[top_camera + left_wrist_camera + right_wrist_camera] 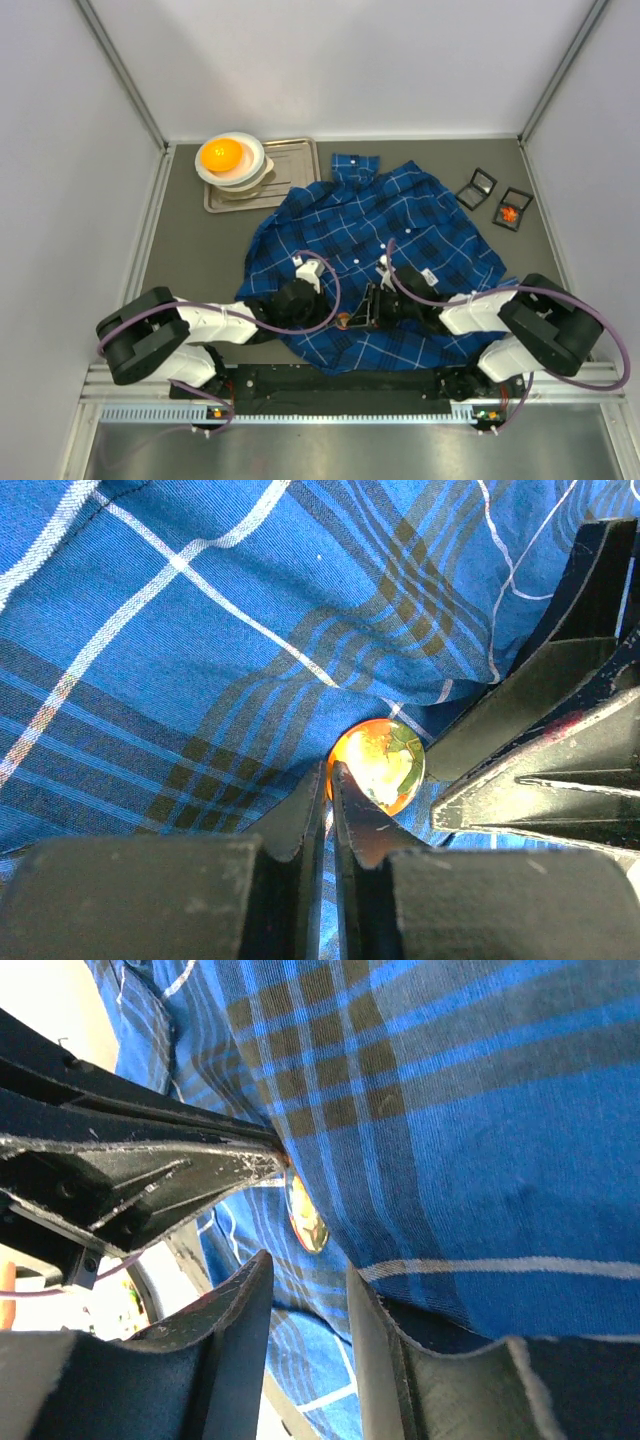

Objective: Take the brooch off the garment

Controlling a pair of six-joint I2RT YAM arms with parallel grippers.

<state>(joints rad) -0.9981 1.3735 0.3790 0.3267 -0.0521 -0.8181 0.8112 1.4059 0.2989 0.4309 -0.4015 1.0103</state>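
Enclosure: plain white walls with metal corner posts around a dark grey table. The garment, a blue plaid shirt, lies spread at centre frame, collar towards the top. A metal tray at upper left carries stacked white bowls holding an orange object. Two small black boxes sit at upper right. The left gripper has its jaws drawn almost together, tips against the left edge of the brooch; a pinch on it cannot be confirmed. The right gripper stands with jaws parted, released, cloth beneath its bare fingers. The orange round brooch is on the shirt's lower hem, between the grippers. The white tag is too small to read.
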